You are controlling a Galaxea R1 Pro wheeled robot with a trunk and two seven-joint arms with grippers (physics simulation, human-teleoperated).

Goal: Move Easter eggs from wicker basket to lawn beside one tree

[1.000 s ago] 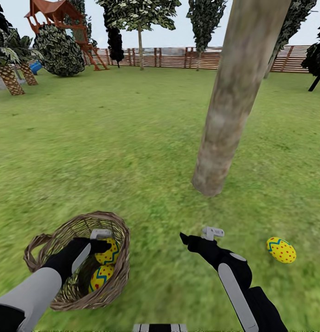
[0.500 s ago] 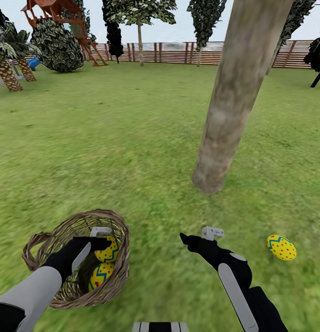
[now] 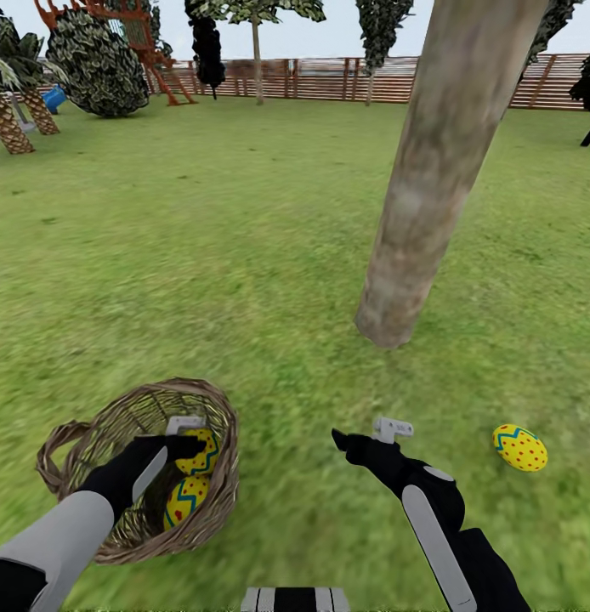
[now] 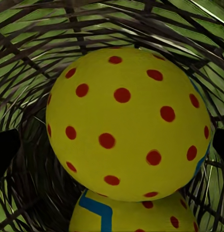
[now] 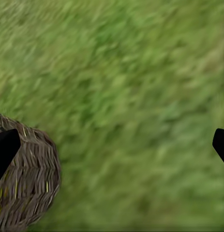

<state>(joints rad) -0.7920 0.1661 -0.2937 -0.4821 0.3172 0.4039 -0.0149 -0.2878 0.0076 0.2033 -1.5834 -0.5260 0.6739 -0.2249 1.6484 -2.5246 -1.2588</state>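
While the lawn [image 3: 201, 255] spreads wide around the tree [image 3: 431, 178], the wicker basket [image 3: 212, 408] is seen lying at the left end effector. Two eggs [image 3: 186, 501] are held inside it; a third egg [image 3: 519, 448] rests on grass. The left end effector [image 3: 183, 440] is spread around the upper egg [image 4: 126, 123], the right end effector [image 3: 367, 435] held apart, empty.

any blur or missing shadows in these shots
Head view: grass smears near the wicker basket, and the egg on the lawn casts no clear shadow. Right wrist view: the lawn is soft and streaky. Left wrist view: the near egg is sharp.
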